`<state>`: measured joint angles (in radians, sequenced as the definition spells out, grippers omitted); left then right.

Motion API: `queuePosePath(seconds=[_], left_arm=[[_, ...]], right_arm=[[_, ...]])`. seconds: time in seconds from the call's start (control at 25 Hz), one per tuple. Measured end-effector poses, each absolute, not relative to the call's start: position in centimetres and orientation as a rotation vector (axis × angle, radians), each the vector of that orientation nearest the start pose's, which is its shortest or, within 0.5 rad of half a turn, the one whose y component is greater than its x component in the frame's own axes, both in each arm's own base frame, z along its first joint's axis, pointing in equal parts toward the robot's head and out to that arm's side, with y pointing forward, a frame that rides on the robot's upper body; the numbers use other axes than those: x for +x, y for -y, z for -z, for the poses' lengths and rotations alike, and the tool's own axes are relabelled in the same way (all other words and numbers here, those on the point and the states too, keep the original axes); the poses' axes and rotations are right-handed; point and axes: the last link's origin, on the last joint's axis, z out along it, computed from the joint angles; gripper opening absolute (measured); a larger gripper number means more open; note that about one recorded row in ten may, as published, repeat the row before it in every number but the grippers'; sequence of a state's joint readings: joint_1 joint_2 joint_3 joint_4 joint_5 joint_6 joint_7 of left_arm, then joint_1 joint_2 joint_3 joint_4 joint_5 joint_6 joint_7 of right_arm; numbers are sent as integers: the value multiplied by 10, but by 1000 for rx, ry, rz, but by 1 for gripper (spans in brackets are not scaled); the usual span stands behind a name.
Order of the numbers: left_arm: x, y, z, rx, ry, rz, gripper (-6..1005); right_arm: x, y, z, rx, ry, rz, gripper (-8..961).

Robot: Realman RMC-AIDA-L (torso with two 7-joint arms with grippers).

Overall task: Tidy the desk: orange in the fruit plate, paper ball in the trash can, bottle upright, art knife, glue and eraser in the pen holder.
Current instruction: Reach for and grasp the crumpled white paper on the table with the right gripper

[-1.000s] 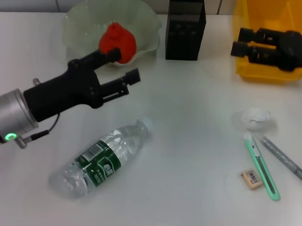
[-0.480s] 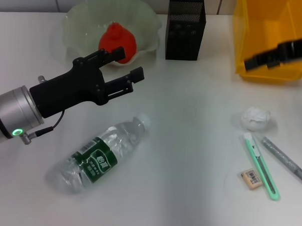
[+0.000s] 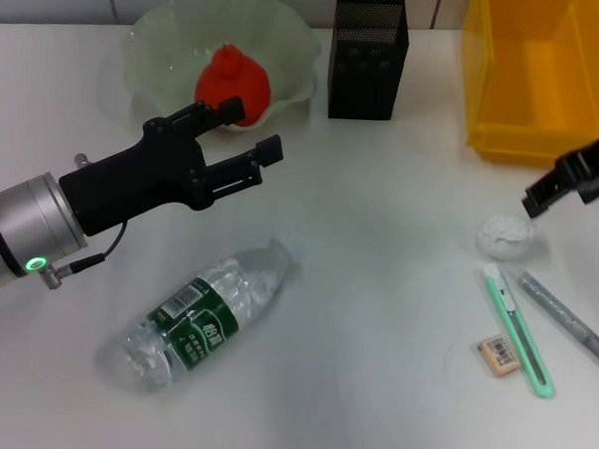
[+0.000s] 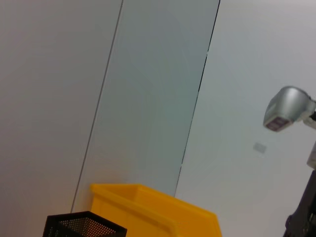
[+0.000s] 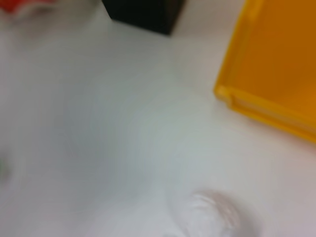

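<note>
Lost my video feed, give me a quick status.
Left gripper open, hovering between fruit plate and bottle. Right gripper just above paper ball. Bottle lying flat. Nothing blocking.

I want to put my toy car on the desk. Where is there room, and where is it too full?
Most room is mid-desk, between the lying bottle and the paper ball, in front of the black pen holder. The near edge under the bottle is bare too. The right side is crowded: art knife, eraser, glue, plus the right pincer.

The counter [image 3: 376, 288] is viewed from above by the head camera. The wall is faced by the left wrist camera; the counter is viewed closely by the right. The yellow bin [image 3: 530, 75] is shared by all.
</note>
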<state>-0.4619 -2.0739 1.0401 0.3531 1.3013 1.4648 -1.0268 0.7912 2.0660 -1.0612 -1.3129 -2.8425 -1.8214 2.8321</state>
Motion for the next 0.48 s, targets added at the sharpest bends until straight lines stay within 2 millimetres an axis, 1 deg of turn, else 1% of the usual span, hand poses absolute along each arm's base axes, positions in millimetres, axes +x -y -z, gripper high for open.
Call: queuePosePath(seconds=[0.16,0.4,0.48], left_arm=[[-256,-316,33,-2432,564,1100,781],[-254,-320,33,-2433,557,1091,781],[-253,-322,33,-2434,553,1087,781]], right_arm=[[187,-379,-53,-2188,-1427,594,716],[202,-388,-32,-2194,-1434,599,717],[202,-389,-29,-2199,-1427,599,717]])
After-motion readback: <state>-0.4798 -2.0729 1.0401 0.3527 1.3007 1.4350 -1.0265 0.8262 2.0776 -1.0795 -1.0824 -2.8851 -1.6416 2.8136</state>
